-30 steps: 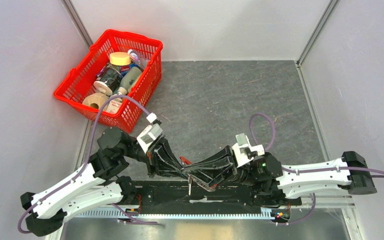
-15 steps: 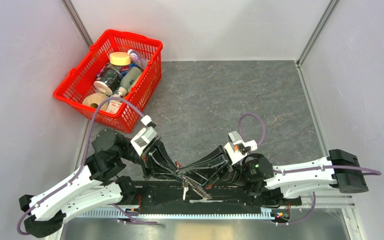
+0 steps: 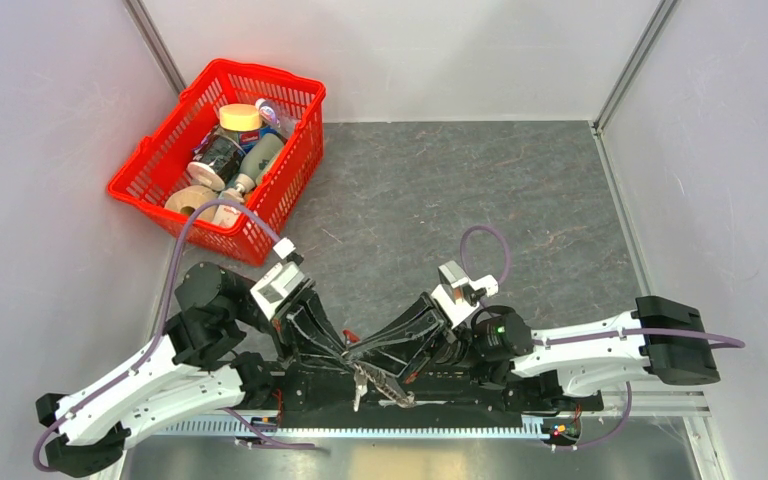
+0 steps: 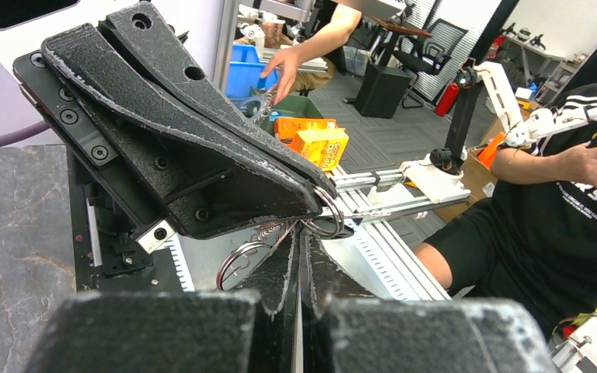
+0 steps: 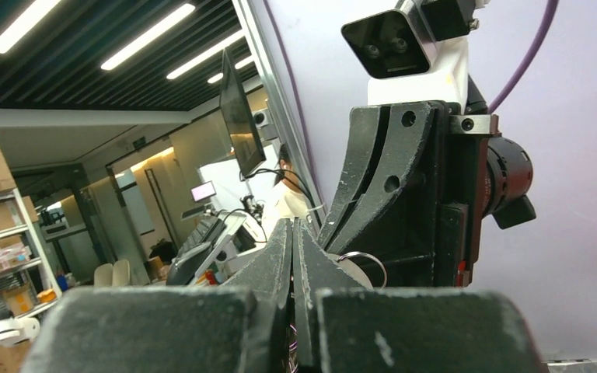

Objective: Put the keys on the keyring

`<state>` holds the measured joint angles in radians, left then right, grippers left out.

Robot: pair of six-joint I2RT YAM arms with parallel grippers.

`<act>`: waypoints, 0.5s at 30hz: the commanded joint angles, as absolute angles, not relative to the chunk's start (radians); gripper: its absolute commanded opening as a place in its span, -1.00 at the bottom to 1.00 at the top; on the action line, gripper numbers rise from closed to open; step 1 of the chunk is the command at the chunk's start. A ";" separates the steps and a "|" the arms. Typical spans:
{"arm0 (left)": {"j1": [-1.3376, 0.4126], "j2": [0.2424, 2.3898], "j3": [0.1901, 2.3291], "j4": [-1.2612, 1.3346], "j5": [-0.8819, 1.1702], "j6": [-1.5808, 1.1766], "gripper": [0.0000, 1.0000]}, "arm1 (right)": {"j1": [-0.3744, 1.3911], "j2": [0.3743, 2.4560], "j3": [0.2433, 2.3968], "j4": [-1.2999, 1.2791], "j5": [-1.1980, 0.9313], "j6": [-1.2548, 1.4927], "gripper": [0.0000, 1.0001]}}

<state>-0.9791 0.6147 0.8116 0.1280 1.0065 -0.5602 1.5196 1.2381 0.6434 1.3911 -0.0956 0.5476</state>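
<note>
My two grippers meet tip to tip over the black base plate (image 3: pixel 310 395) at the near edge. The left gripper (image 3: pixel 345 352) is shut, its tips (image 4: pixel 299 237) pinching the wire of the keyring (image 4: pixel 241 263). The right gripper (image 3: pixel 362 357) is shut too, and a silver split ring (image 4: pixel 327 216) sits at its fingertips (image 4: pixel 295 203). That ring also shows beside the shut right gripper (image 5: pixel 293 227) as a loop (image 5: pixel 367 261). A red tag (image 3: pixel 351 337) sticks up at the meeting point. A silver key (image 3: pixel 359 388) and a length of chain (image 3: pixel 392 392) hang below it.
A red basket (image 3: pixel 295 160) holding jars, bottles and tape rolls stands at the far left against the wall. Grey marbled tabletop (image 3: pixel 460 190) lies beyond the arms. White walls with metal posts close in the sides and back.
Both arms have shifted left and toward the near edge together, carrying the keyring bunch with them. Both grippers stay shut.
</note>
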 commanded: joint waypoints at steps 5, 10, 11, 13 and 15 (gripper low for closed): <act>-0.976 0.625 0.814 0.079 0.939 -0.533 -0.96 | 1.525 1.278 0.706 1.378 -0.195 0.574 -1.00; -0.976 0.627 0.816 0.031 0.908 -0.516 -0.90 | 1.526 1.251 0.694 1.354 -0.179 0.545 -1.00; -0.976 0.629 0.818 0.014 0.897 -0.510 -0.84 | 1.526 1.241 0.693 1.341 -0.176 0.537 -1.00; -0.976 0.634 0.821 -0.014 0.879 -0.502 -0.65 | 1.526 1.225 0.685 1.333 -0.171 0.526 -1.00; -0.976 0.638 0.825 -0.047 0.860 -0.492 -0.39 | 1.525 1.209 0.672 1.335 -0.162 0.517 -1.00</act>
<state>-0.9840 0.6056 0.8116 0.0486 0.9989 -0.5495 1.5143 1.2438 0.6609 1.3598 -0.1410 0.5472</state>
